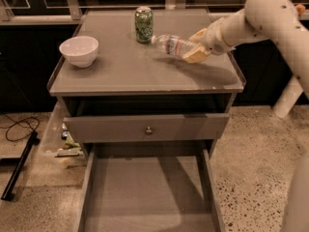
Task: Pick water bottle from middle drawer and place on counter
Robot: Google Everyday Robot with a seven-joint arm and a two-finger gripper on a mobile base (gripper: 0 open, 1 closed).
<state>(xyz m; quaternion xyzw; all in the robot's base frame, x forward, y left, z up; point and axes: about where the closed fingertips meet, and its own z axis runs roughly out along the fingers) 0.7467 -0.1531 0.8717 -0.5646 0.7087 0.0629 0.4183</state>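
The water bottle (170,45) lies nearly flat, cap pointing left, held just above the counter (125,69) at its back right. My gripper (195,51) is shut on the bottle's base end, coming in from the right on the pale arm. The middle drawer (145,197) stands pulled out below, its flat floor bare.
A green soda can (144,24) stands at the back of the counter, just left of the bottle's cap. A white bowl (78,50) sits at the counter's left. The drawer with the round knob (148,129) is closed. Cables and clutter lie on the floor at left.
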